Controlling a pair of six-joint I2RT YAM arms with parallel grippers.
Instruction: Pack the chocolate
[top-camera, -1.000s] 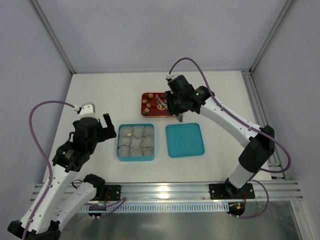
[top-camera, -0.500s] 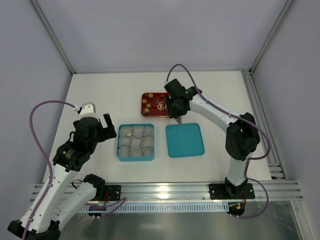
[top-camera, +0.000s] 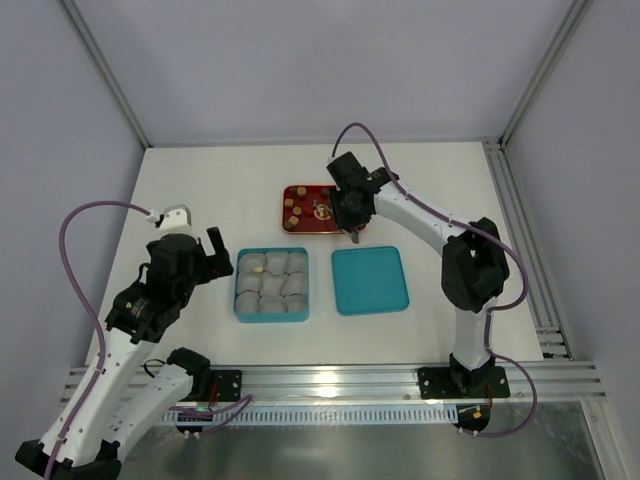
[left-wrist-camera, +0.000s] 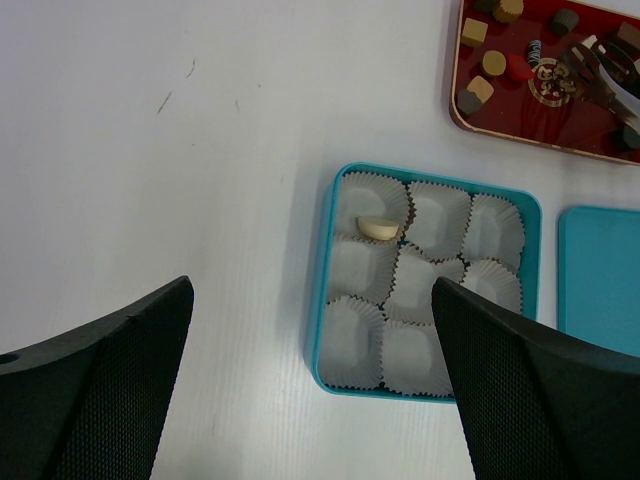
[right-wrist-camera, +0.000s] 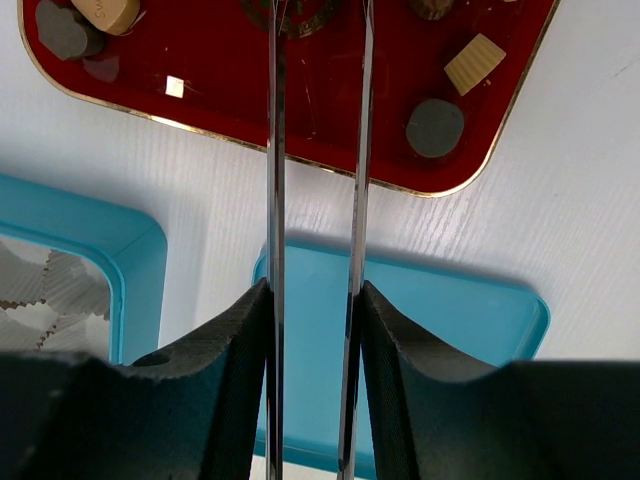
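Observation:
Several small chocolate pieces (top-camera: 291, 207), dark and tan, lie on a red tray (top-camera: 300, 226). In the right wrist view a tan square (right-wrist-camera: 475, 62) and a dark round piece (right-wrist-camera: 435, 127) sit on that tray (right-wrist-camera: 200, 90). My right gripper (right-wrist-camera: 313, 300) is shut on thin metal tongs (right-wrist-camera: 275, 150), whose tips reach over the tray's middle. One cream chocolate (left-wrist-camera: 378, 228) lies in a paper cup of the teal box (left-wrist-camera: 328, 300). My left gripper (left-wrist-camera: 312, 290) hangs open above the table left of the box, holding nothing.
The teal lid (top-camera: 369, 280) lies flat right of the box (top-camera: 271, 316), just under my right gripper (top-camera: 348, 215). Several crinkled paper cups (left-wrist-camera: 440, 215) fill the box. My left gripper (top-camera: 215, 255) is left of the box.
My right arm's elbow swung in toward the table's middle while the gripper stayed over the tray, and the tongs were squeezed slightly narrower. The left arm did not move.

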